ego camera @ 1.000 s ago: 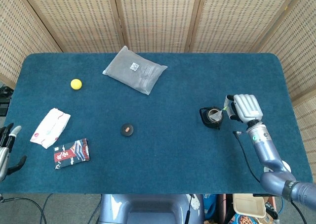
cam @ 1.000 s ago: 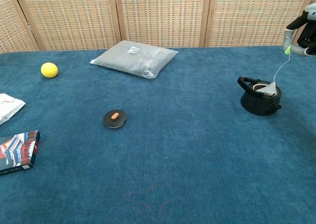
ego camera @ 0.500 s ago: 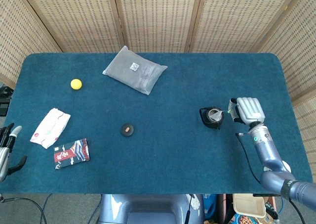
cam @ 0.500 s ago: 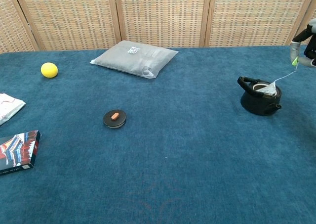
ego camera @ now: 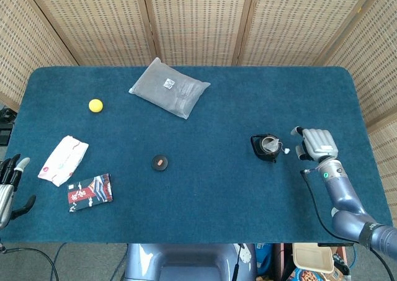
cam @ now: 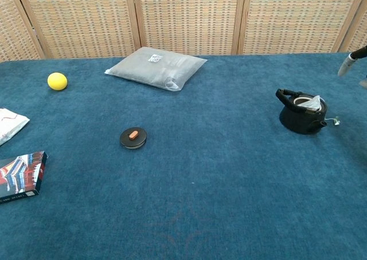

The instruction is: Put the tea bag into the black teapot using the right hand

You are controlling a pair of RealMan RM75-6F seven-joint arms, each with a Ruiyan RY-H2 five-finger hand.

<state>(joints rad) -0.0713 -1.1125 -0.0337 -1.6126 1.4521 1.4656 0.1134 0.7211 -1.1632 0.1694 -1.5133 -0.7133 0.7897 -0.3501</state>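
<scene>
Resting in black teapot [ego camera: 267, 147], tea bag [cam: 310, 103], clear of right hand [ego camera: 317, 144]

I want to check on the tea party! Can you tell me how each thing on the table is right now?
black teapot: upright, lid off.
tea bag: sits in the teapot's opening, its string hanging over the side.
teapot lid: flat on the table, far from the pot.
right hand: open, beside the teapot, holding nothing.
left hand: open, at the table's edge.
gray pouch: lying flat.

A staged test room (wicker screens [ego camera: 198, 20] enclosing a blue-carpeted table [ego camera: 205, 188]).
</scene>
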